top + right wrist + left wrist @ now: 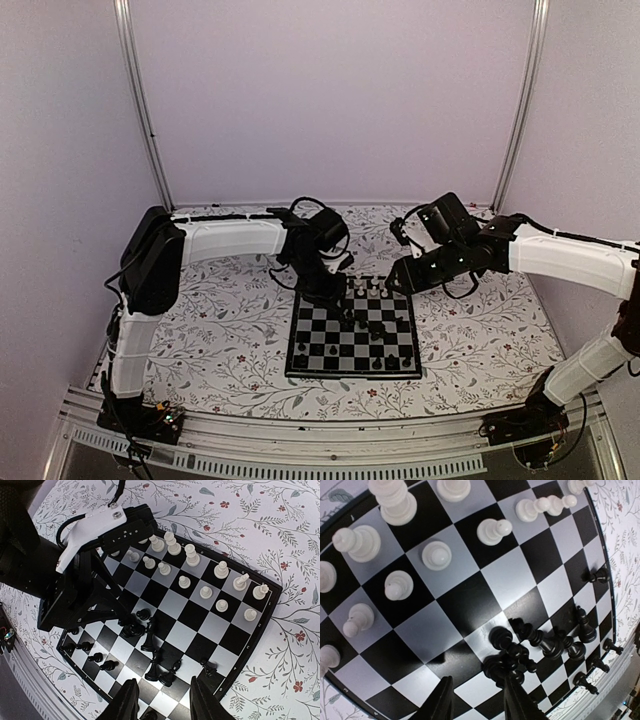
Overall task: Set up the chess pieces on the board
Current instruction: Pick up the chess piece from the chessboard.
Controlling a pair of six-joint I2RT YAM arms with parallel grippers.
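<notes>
The board (350, 374) lies on the floral cover between the arms. White chess pieces (202, 591) stand in two rows along its far side (372, 288). Black chess pieces are partly lined up on the near edge (95, 656); others sit bunched near the middle (512, 655), some lying over (161, 670). My left gripper (477, 702) hovers low over the board, open, with only board squares between its fingers; its right finger (517, 700) is beside the black bunch. My right gripper (164, 700) hangs higher over the board's right part (395, 283), open and holding nothing.
The floral table cover (220, 320) surrounds the board. Pale enclosure walls with metal posts (140, 110) close the back and sides. A metal rail (320, 440) runs along the near edge. The left arm's wrist (80, 580) fills the left of the right wrist view.
</notes>
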